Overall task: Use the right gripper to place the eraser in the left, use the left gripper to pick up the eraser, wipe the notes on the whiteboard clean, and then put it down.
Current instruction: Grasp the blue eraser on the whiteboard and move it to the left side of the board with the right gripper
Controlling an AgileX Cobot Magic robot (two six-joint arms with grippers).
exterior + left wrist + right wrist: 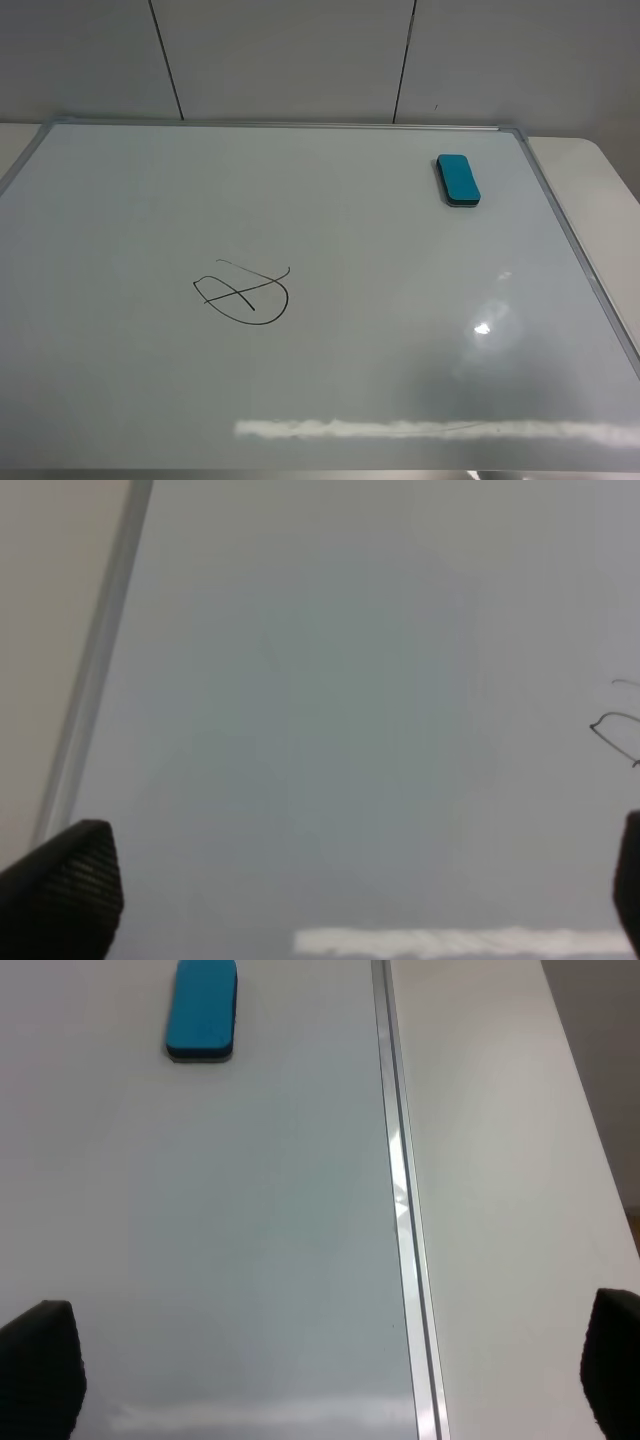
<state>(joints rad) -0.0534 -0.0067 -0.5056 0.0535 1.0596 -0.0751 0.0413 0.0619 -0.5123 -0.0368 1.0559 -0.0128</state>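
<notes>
Whiteboard [350, 380] lies flat on the pale tabletop [590, 170]. Black scribble [243, 294] left of centre. Teal eraser [458, 180] rests on the board near its far right corner. My left claw [350, 880] and right claw [326, 1365] are both spread wide, holding nothing.

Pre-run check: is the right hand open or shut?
Open: the right hand shows its fingertips far apart, with nothing between.

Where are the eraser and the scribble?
eraser [458, 180], exterior high view, middle of its blue top.
scribble [241, 291], exterior high view, where its lines cross.
</notes>
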